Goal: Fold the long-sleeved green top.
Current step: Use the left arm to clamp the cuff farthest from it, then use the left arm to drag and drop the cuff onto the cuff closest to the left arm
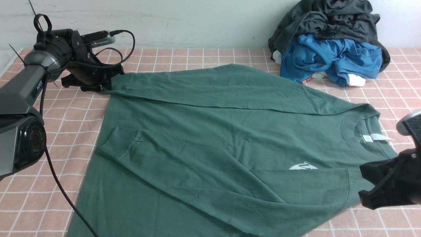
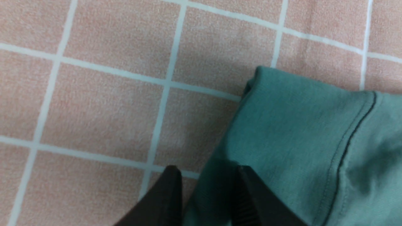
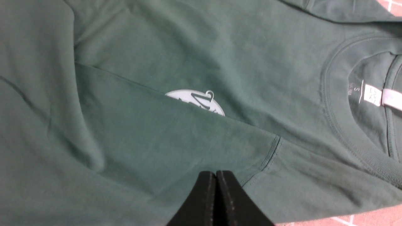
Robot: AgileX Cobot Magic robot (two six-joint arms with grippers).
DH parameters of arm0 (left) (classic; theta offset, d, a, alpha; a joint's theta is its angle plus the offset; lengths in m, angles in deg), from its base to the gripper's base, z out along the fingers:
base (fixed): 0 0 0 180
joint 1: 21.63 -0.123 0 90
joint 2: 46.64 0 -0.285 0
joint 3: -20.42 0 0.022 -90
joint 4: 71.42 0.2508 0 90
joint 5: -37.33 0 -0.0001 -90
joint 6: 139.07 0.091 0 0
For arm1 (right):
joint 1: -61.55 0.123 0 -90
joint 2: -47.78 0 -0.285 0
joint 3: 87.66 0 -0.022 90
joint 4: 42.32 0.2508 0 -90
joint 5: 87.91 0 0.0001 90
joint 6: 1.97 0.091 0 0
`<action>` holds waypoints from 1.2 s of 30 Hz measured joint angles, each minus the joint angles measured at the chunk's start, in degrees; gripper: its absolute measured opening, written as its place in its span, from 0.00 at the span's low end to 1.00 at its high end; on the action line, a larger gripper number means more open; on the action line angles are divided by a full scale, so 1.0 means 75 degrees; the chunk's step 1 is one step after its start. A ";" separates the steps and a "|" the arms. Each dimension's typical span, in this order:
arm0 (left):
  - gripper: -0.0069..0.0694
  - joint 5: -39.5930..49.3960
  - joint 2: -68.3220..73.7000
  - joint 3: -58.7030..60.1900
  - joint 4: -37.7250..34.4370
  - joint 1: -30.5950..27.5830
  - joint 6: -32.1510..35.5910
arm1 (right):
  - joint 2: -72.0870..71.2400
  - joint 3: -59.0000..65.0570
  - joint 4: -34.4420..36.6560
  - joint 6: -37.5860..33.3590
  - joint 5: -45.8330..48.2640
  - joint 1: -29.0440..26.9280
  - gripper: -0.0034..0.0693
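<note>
The green long-sleeved top (image 1: pixel 213 131) lies flat on the table, its neck to the right and both sleeves folded across the body. Its white logo (image 1: pixel 303 166) (image 3: pixel 194 100) is half covered by the near sleeve, and the neck label (image 1: pixel 378 137) (image 3: pixel 381 97) shows. My left gripper (image 1: pixel 107 82) (image 2: pixel 207 171) is low at the far sleeve's cuff (image 2: pixel 298 119). Its jaws stand apart, with the cuff's edge lying between them. My right gripper (image 1: pixel 361 184) (image 3: pixel 216 172) hovers shut over the near shoulder, holding nothing.
A heap of clothes sits at the back right, with a charcoal-grey garment (image 1: pixel 329 19) over a bright blue one (image 1: pixel 329 57). The pink checked tablecloth (image 1: pixel 65 131) covers the table. A wall stands close behind. The left arm's cable (image 1: pixel 62 194) trails over the cloth.
</note>
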 joint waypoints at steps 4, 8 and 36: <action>0.12 0.0946 -0.0079 -0.0316 -0.0023 0.0000 0.0395 | 0.0000 0.0000 0.0000 -0.0121 -0.0055 0.0000 0.03; 0.10 0.2373 -0.0576 -0.0905 -0.0471 0.0000 0.1287 | 0.0000 0.0001 0.0000 -0.0324 -0.0058 0.0000 0.03; 0.43 0.0054 -0.5954 0.8398 -0.0549 0.0355 0.2616 | 0.0000 -0.0041 0.0843 -0.0380 -0.0054 0.0000 0.03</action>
